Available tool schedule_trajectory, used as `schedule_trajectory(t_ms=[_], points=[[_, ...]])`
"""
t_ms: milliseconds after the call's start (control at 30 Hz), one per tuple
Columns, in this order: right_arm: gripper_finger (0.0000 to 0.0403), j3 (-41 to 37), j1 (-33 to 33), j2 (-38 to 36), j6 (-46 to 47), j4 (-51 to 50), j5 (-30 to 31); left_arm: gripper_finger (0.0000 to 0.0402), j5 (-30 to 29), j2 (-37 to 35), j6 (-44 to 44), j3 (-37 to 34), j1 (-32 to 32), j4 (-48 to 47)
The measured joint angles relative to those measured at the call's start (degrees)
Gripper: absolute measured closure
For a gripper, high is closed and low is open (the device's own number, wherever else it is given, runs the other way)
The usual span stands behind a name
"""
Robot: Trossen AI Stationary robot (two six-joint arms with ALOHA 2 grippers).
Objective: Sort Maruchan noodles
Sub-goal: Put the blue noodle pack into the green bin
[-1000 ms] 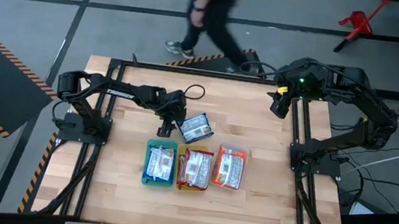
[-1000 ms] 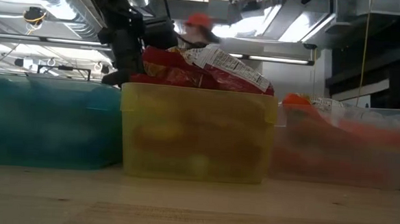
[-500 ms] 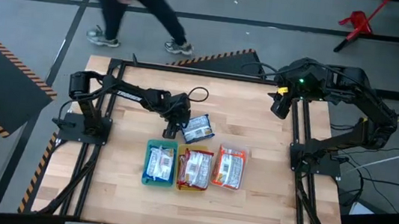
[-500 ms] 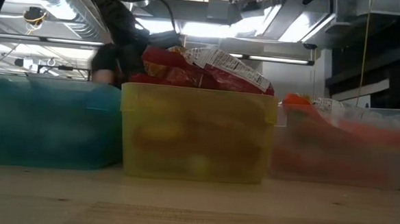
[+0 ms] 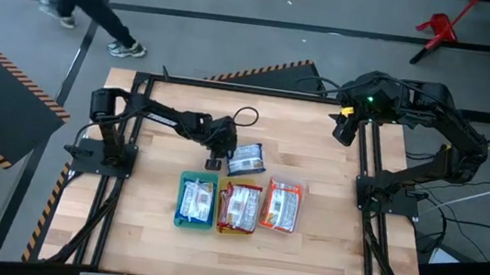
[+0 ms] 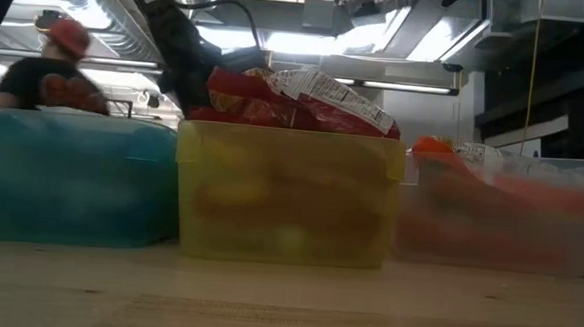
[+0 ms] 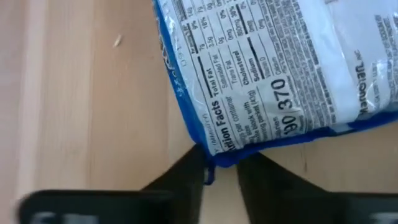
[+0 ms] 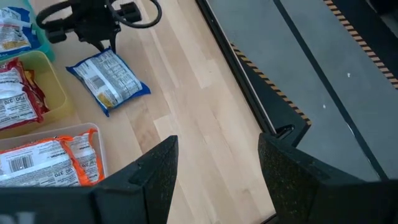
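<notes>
The left gripper [image 5: 216, 159] is closing around one corner of a blue-and-white noodle packet [image 5: 246, 159], its two fingers [image 7: 180, 183] not yet squeezed onto the blue edge. The packet lies flat on the table [image 5: 319, 137] near the middle, label side down, its long side running toward the right edge. Just in front stand three trays in a row. The green tray [image 5: 195, 199] holds blue packets, the yellow tray [image 5: 238, 207] holds red ones, and the clear tray [image 5: 282, 206] holds orange ones. The right gripper [image 5: 342, 129] waits at the far right corner, fingers apart, holding nothing.
</notes>
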Motion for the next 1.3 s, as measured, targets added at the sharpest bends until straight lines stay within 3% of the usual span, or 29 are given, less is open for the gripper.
schedule_trajectory(t_ms=[133, 233, 733, 1300], points=[[0.0194, 0.0, 0.0, 0.0, 0.6, 0.0, 0.0, 0.0387, 0.1, 1.3, 0.4, 0.2, -1.0, 1.7], [0.0194, 0.0, 0.0, 0.0, 1.1, 0.0, 0.0, 0.0398, -2.8, 1.2, 0.2, 0.1, -2.1, 2.1], [0.0194, 0.0, 0.0, 0.0, 2.2, 0.0, 0.0, 0.0401, -13.7, -12.4, -6.6, -0.1, -4.7, -4.5], [0.0194, 0.0, 0.0, 0.0, 3.5, 0.0, 0.0, 0.0401, -19.8, -31.1, -11.5, -0.1, -9.9, -12.7]])
